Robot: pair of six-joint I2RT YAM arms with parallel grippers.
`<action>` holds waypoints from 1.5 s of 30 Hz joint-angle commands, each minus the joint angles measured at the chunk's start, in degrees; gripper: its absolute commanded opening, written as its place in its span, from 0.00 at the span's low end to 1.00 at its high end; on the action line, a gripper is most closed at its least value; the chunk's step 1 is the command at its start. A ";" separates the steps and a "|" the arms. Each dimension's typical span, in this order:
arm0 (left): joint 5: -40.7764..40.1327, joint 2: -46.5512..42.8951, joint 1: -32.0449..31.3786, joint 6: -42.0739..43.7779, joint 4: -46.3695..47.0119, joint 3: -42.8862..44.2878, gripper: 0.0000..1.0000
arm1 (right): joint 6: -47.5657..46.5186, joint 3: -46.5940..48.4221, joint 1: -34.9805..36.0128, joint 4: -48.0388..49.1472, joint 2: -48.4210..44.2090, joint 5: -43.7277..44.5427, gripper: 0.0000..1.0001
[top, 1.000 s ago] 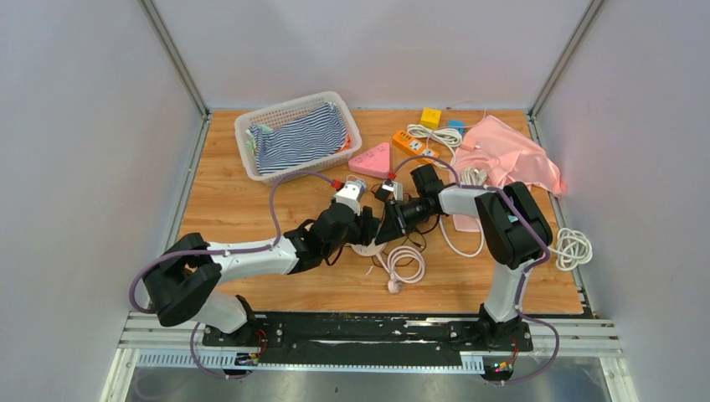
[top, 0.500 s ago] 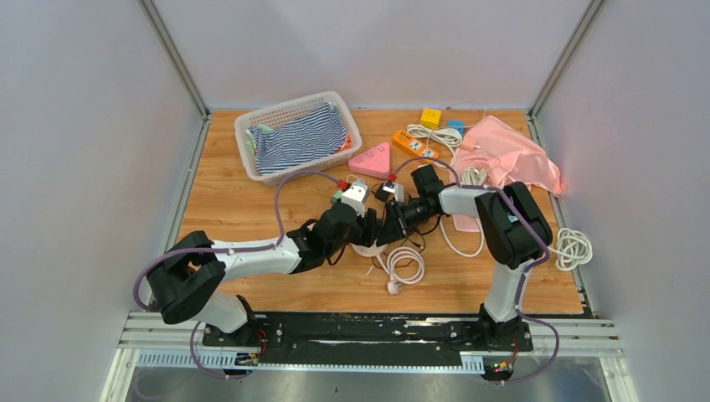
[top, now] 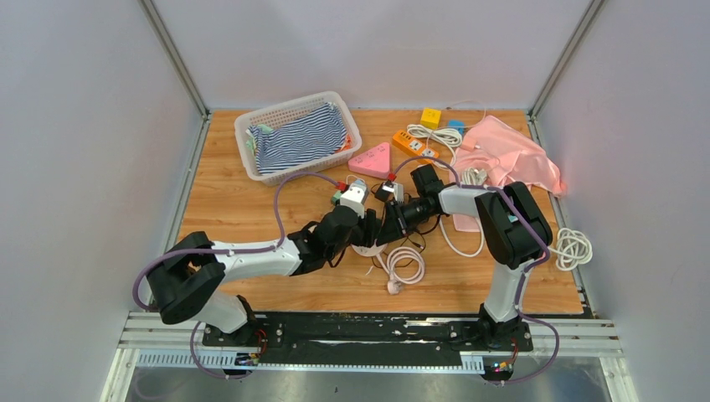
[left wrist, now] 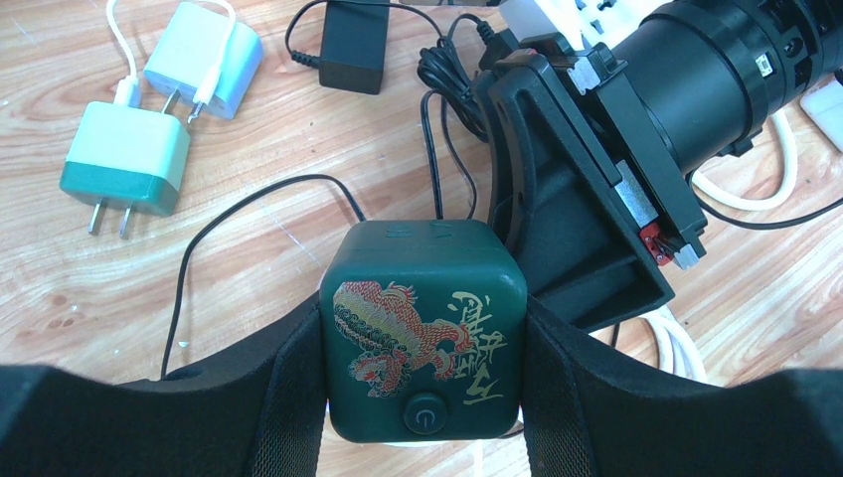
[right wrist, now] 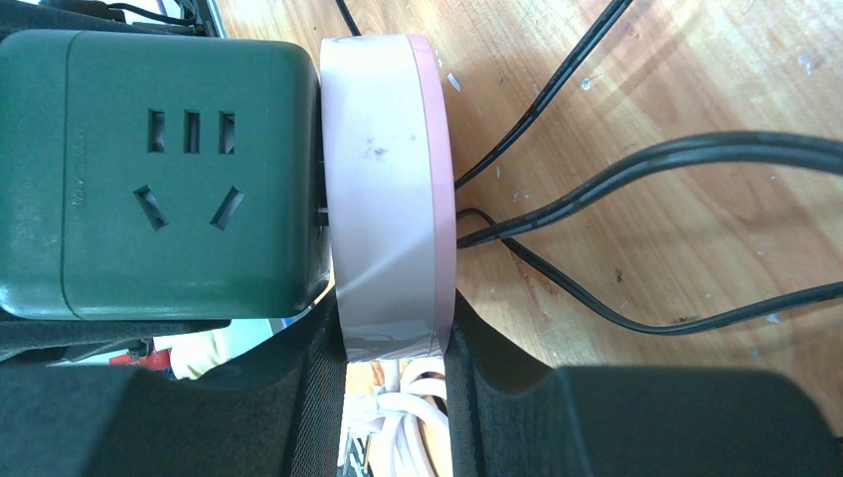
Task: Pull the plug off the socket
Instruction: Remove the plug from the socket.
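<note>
Wooden tabletop [top: 226,209], white walls around; white plastic basket [top: 285,105] holding a striped cloth [top: 301,138] sits at the far-left corner. Mid-tabletop, left gripper [left wrist: 422,383] is half-wide, fingers clamped on both sides of the dark green cube socket [left wrist: 422,298] with dragon print. The round white-and-pink socket [right wrist: 383,179] sits tight against the cube's face toward the right arm, a pin showing in the seam. Right gripper [right wrist: 393,333] is narrow, pinching that round socket across its thickness; pink cloth [top: 511,155] at far-right corner.
</note>
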 commanded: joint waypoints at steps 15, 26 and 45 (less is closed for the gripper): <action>-4.86 1.88 -5.08 0.35 -4.21 0.73 0.00 | -6.02 -1.05 -0.41 0.08 2.07 12.29 0.02; -2.47 -0.37 -1.72 -4.13 -5.58 -1.84 0.00 | -6.11 -1.03 -0.42 0.09 1.84 12.44 0.01; -9.03 2.99 -5.87 -2.56 -8.09 1.47 0.00 | -6.45 -0.98 -0.42 0.13 2.34 12.64 0.01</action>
